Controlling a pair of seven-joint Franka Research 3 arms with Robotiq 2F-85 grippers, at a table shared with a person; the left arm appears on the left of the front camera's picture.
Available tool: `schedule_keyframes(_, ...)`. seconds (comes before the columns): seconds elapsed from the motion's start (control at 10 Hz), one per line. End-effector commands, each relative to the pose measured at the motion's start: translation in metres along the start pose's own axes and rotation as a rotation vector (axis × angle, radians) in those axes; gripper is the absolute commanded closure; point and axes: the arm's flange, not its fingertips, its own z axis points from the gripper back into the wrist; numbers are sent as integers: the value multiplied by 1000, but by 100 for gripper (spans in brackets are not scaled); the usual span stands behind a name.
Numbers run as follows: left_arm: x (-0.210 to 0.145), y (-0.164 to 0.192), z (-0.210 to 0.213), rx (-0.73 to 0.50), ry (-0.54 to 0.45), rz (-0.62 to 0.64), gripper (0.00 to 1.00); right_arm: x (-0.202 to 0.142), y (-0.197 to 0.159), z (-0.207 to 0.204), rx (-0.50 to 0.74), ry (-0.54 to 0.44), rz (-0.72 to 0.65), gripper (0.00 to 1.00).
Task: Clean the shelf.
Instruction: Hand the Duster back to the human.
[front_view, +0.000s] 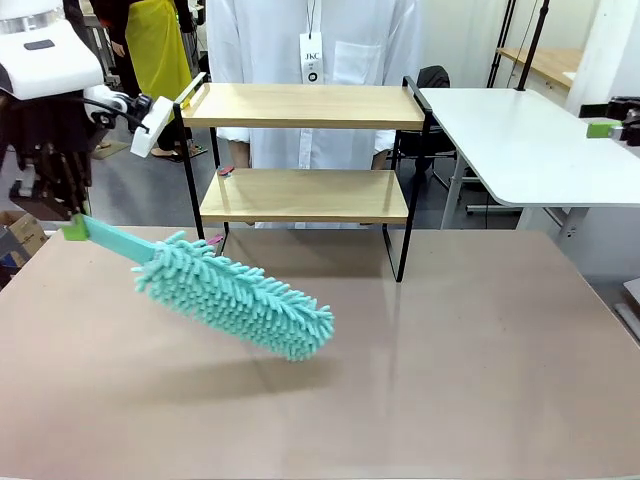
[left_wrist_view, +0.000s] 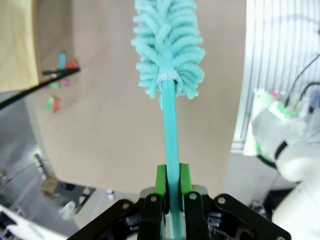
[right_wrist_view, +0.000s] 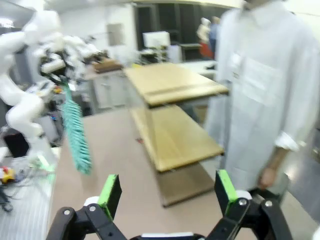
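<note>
A small two-tier shelf (front_view: 303, 150) of light wood boards in a thin black frame stands at the far edge of the large tan tabletop (front_view: 450, 340), a person in a white shirt (front_view: 300, 40) behind it. The left gripper (front_view: 72, 228), clamped on the flat handle of a fluffy turquoise microfibre duster (front_view: 235, 295), holds it above the tabletop, short of the shelf. The right gripper (right_wrist_view: 167, 192) gapes wide, empty. The duster appears poised for sweeping; the head must next reach a board.
</note>
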Motion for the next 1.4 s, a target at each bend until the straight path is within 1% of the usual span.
schedule_keyframes(0.0,1,-6,-12,-4,-135,28,87,-4,32,-12,95,-44,-68,0)
schedule_keyframes(0.1,5,-7,-18,-13,-179,36,87,-7,48,-29,147,-66,-100,0)
schedule_keyframes(0.2,12,-9,-30,-15,-245,34,87,-17,67,-54,169,-66,-148,0)
schedule_keyframes(0.3,14,-12,-43,-24,-304,48,87,-26,83,-76,162,-79,-153,0)
schedule_keyframes(0.5,15,-14,-64,-9,-456,61,87,-45,103,-116,148,-95,-146,0)
schedule_keyframes(0.6,10,-14,-76,-5,-530,65,87,-53,108,-132,133,-121,-149,0)
schedule_keyframes(0.7,5,-14,-87,-20,-575,88,87,-55,107,-140,93,-138,-129,0)
schedule_keyframes(0.8,0,-15,-96,-39,-600,106,87,-57,107,-144,72,-150,-101,0)
schedule_keyframes(0.9,-3,-14,-102,-50,-612,88,87,-55,103,-143,85,-116,-120,0)
schedule_keyframes(1.0,-6,-12,-101,-31,-618,63,87,-61,106,-140,125,-117,-154,0)
schedule_keyframes(1.1,3,-7,-90,-41,-557,124,87,-61,106,-140,125,-117,-154,0)
schedule_keyframes(1.3,3,-7,-90,-41,-557,124,87,-61,106,-140,125,-117,-154,0)
